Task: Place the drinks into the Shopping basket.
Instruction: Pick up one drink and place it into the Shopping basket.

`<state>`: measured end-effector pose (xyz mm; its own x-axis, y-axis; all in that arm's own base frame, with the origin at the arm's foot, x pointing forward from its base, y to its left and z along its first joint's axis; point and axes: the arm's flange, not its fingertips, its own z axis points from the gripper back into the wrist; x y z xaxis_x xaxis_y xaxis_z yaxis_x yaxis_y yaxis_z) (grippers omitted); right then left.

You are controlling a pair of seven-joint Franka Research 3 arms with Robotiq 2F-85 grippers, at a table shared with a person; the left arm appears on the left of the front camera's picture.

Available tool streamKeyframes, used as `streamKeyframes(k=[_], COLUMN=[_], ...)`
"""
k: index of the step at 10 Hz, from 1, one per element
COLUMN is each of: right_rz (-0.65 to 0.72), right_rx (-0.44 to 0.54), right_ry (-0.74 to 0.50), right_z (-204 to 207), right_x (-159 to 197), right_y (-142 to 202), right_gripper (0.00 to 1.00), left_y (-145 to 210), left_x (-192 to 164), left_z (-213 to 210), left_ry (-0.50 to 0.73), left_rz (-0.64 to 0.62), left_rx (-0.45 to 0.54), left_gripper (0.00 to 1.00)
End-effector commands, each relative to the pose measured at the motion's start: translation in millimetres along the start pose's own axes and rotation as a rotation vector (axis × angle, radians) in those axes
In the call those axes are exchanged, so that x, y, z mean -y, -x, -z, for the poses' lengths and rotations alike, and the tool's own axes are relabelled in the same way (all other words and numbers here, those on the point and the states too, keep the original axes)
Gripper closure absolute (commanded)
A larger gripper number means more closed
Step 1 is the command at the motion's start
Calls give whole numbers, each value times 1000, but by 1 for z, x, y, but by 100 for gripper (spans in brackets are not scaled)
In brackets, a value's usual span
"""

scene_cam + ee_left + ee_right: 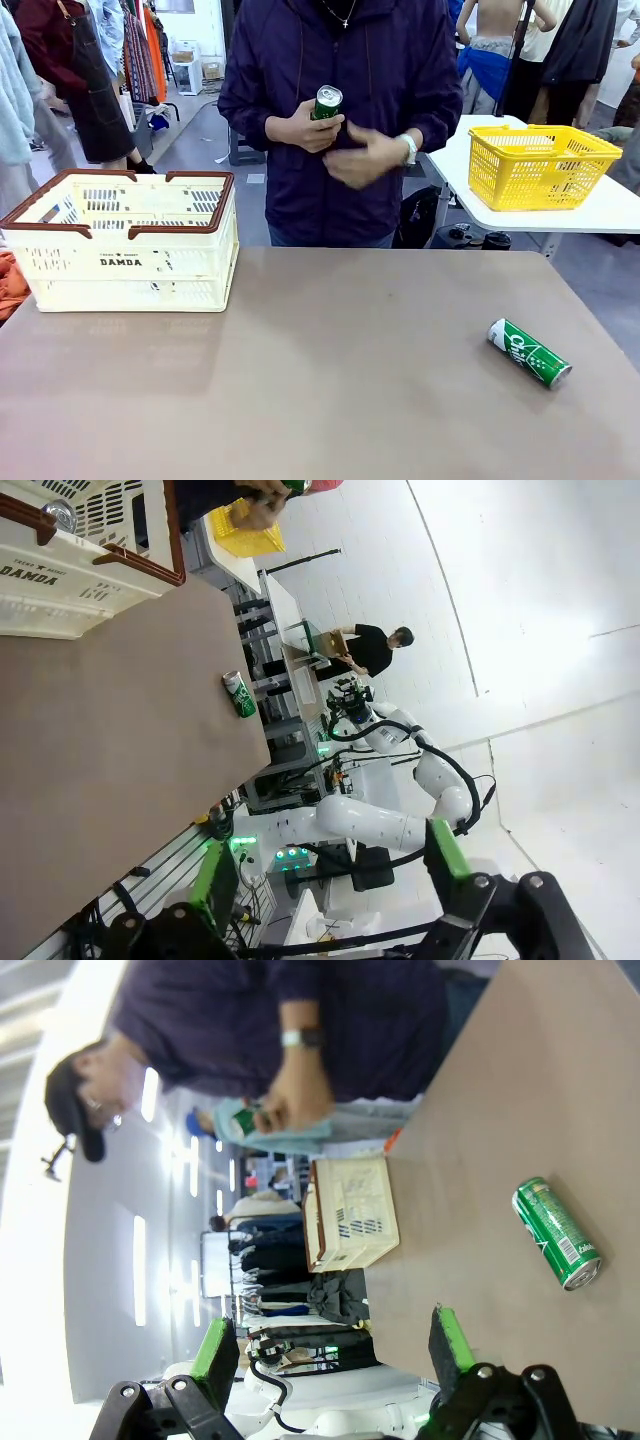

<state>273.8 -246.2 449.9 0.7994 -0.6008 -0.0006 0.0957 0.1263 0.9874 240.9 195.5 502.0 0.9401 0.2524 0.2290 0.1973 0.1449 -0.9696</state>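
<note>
One green drink can (528, 353) lies on its side at the table's right; it also shows as the can (239, 694) and the can (556, 1233). Across the table a person holds a second green can (326, 102) upright at chest height in one hand, seen too as the can (240, 1120). The cream Shopping basket (128, 262) with its brown rim stands at the far left, also the basket (70, 560) and the basket (355, 1215); a round silver top (58, 515) shows inside it. My left gripper (330, 870) and right gripper (330, 1345) hang open above the table, holding nothing.
A yellow mesh basket (540, 165) sits on a white side table (600, 215) at the back right. The brown table (320, 400) spreads bare between basket and lying can. My right arm (400, 780) shows far off in the left wrist view.
</note>
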Motion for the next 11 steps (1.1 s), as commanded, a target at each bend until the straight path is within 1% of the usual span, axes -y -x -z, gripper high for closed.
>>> streamKeyframes(k=[1,3,4,5,6,7,8,9,10,11], right_rz=[-14,0,-113,-245,-370,-494,-615,-686,-718,-741], right_rx=[6,0,-27,-145,-230,-340,-438,-473,-492,-458], right_ry=[-20,0,120,295,487,634,780,873,978,1050], right_z=[0,0,26,69,119,167,211,240,258,266], right_x=[-2,0,-25,-45,-53,-50,-41,-30,-18,-11], right_y=[0,0,6,10,14,18,27,39,52,64], right_gripper=[0,0,0,0,0,0,0,0,0,0], left_y=[2,2,2,2,2,2,2,2,2,2], left_x=[2,2,2,2,2,2,2,2,2,2], left_z=[-2,-2,-2,-2,-2,-2,-2,-2,-2,-2], left_ry=[1,1,1,1,1,1,1,1,1,1], left_rz=[9,9,9,9,9,9,9,9,9,9], left_rx=[-11,-11,-11,-11,-11,-11,-11,-11,-11,-11], left_gripper=[0,0,0,0,0,0,0,0,0,0])
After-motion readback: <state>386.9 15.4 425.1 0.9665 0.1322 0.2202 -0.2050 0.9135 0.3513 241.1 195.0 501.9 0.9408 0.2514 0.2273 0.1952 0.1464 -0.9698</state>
